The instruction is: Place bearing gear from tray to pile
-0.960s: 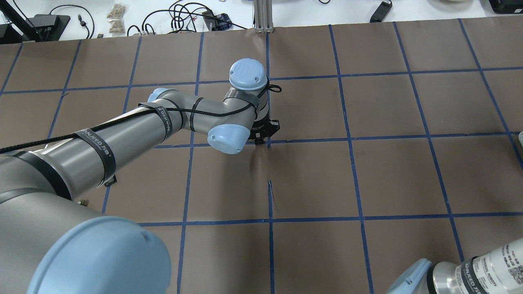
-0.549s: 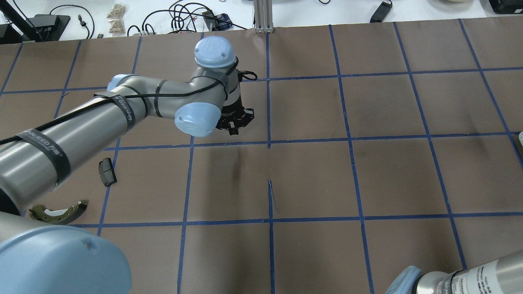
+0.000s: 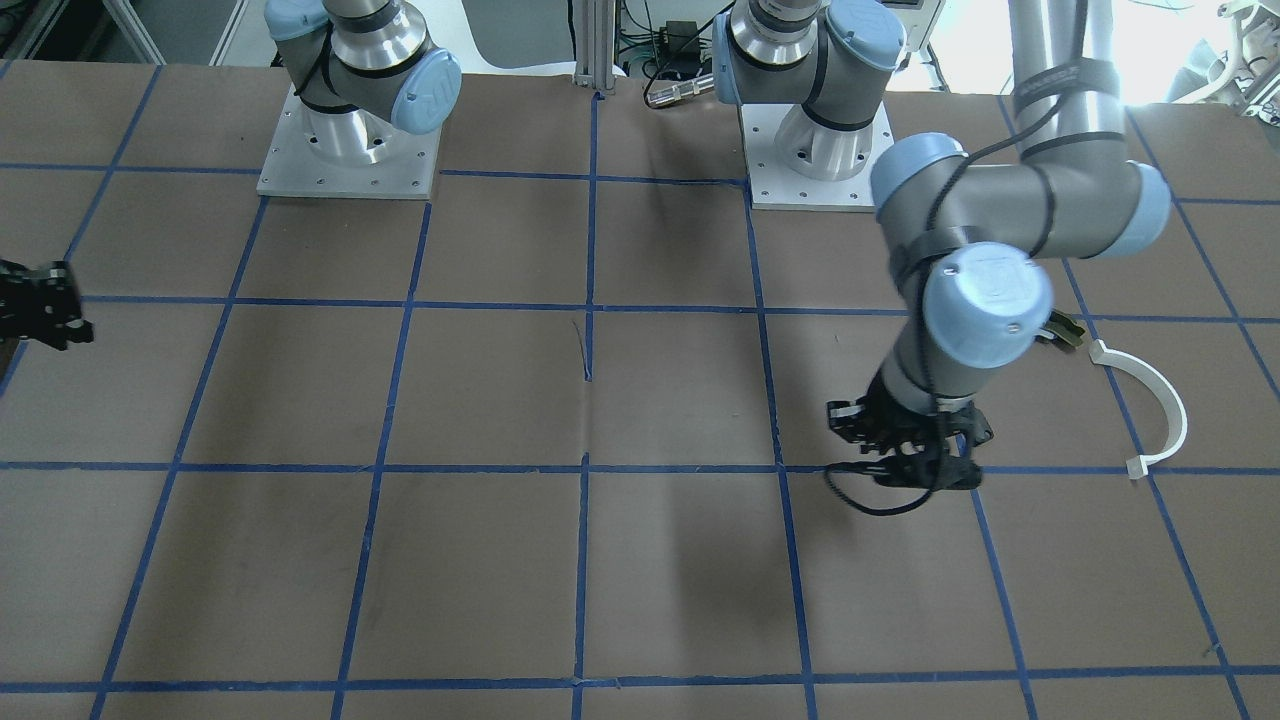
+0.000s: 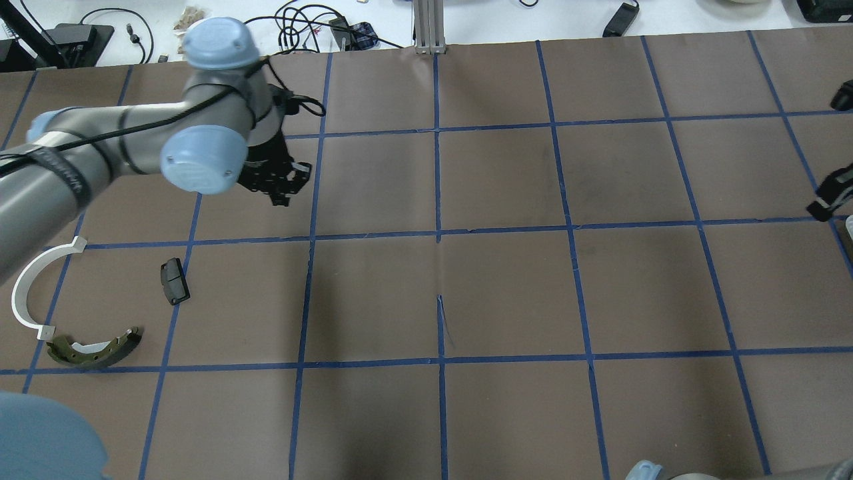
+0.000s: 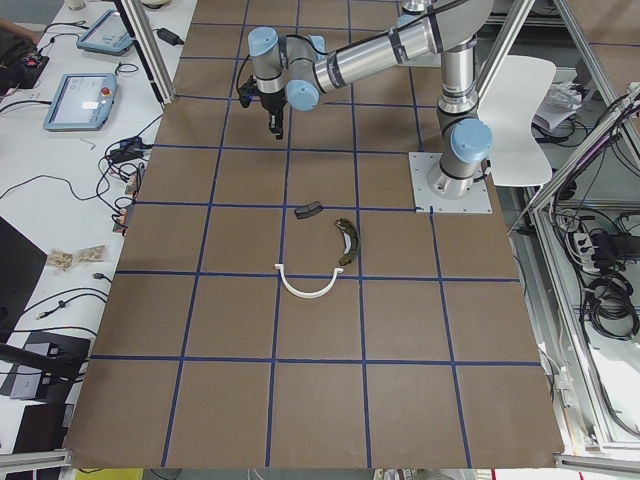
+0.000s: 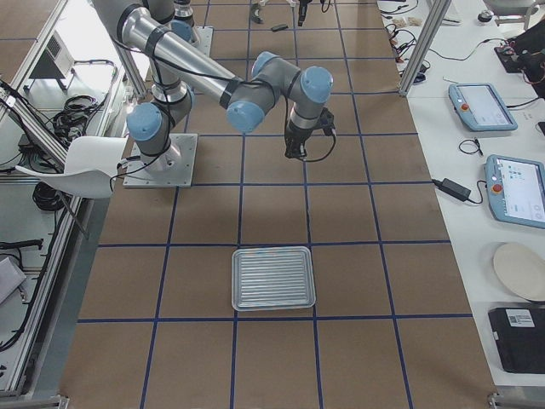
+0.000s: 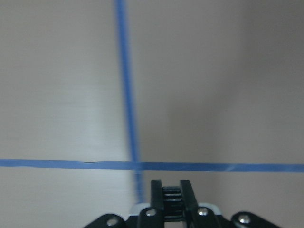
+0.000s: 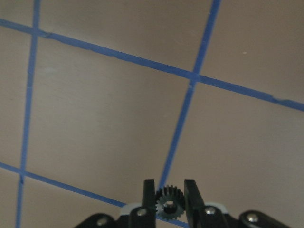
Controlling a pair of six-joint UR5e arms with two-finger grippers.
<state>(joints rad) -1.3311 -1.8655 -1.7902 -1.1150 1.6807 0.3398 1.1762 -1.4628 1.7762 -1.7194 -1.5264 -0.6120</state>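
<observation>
My left gripper [image 4: 278, 187] is shut on a small black bearing gear [image 7: 172, 199] and hangs over the brown table, beyond the pile. The pile lies at the near left: an olive brake shoe [image 4: 93, 350], a white plastic arc [image 4: 30, 287] and a small black block [image 4: 174, 281]. My right gripper [image 8: 167, 190] is shut on a second toothed gear [image 8: 167, 204]; it shows at the overhead view's right edge [image 4: 830, 193]. The ribbed silvery tray [image 6: 273, 279] shows whole only in the exterior right view and looks empty.
The table is brown paper with a blue tape grid [image 4: 438, 233]. Cables and bags lie on the white bench beyond the far edge [image 4: 300, 27]. Both arm bases stand on plates at the robot's side [image 3: 348, 150].
My left arm has swung left and away from the table's middle with its gear, uncovering the pile. My right gripper has come into view at the right edge.
</observation>
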